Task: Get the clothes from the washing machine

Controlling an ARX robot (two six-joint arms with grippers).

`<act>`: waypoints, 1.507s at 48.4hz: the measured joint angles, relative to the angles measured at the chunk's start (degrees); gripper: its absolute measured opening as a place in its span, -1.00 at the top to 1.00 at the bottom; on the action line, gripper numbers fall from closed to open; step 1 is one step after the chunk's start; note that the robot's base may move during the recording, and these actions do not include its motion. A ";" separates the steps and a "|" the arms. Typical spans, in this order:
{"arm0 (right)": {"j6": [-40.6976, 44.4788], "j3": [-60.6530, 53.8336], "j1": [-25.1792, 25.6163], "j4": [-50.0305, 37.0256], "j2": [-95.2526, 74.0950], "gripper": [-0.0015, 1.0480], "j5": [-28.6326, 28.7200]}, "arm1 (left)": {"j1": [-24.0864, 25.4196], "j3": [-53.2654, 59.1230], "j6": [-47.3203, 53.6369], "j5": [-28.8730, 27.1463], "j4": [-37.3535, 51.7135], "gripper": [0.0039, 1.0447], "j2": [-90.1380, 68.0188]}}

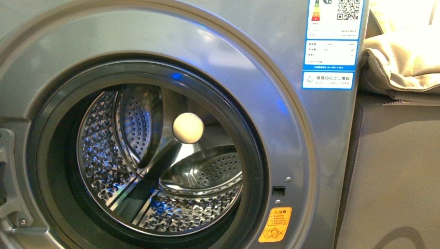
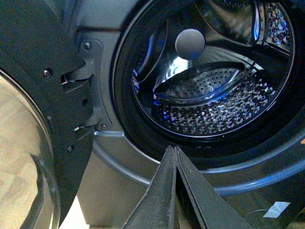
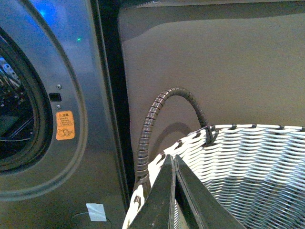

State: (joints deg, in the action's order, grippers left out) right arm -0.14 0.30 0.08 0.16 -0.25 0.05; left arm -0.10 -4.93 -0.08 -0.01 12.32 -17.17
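The grey washing machine fills the front view, its porthole open onto a perforated steel drum in which no fabric shows. The clothes are out of view in every frame. In the left wrist view my left gripper is shut with nothing in it, its tip in front of the lower rim of the drum opening. My right gripper is also shut and empty, held over the near rim of a white woven basket beside the machine.
The open door hangs on the hinge side of the opening. A dark looped handle rises from the basket rim. A beige cushion lies on a brown seat to the machine's right. An orange sticker sits low on the front.
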 joint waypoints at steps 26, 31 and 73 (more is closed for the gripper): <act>0.00 0.00 0.00 0.00 0.00 0.95 0.00 | 0.00 4.42 0.00 0.02 -11.98 0.94 16.28; 0.00 0.00 0.00 0.00 0.00 0.95 -0.02 | 0.00 4.42 0.00 0.00 -12.28 0.94 16.92; 0.04 0.00 0.00 0.00 0.00 -0.85 0.00 | 0.00 4.42 -0.02 0.00 -12.28 -0.88 16.94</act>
State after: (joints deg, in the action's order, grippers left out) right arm -0.10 0.30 0.08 0.16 -0.25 0.05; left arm -0.10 -0.51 -0.10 -0.01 0.03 -0.23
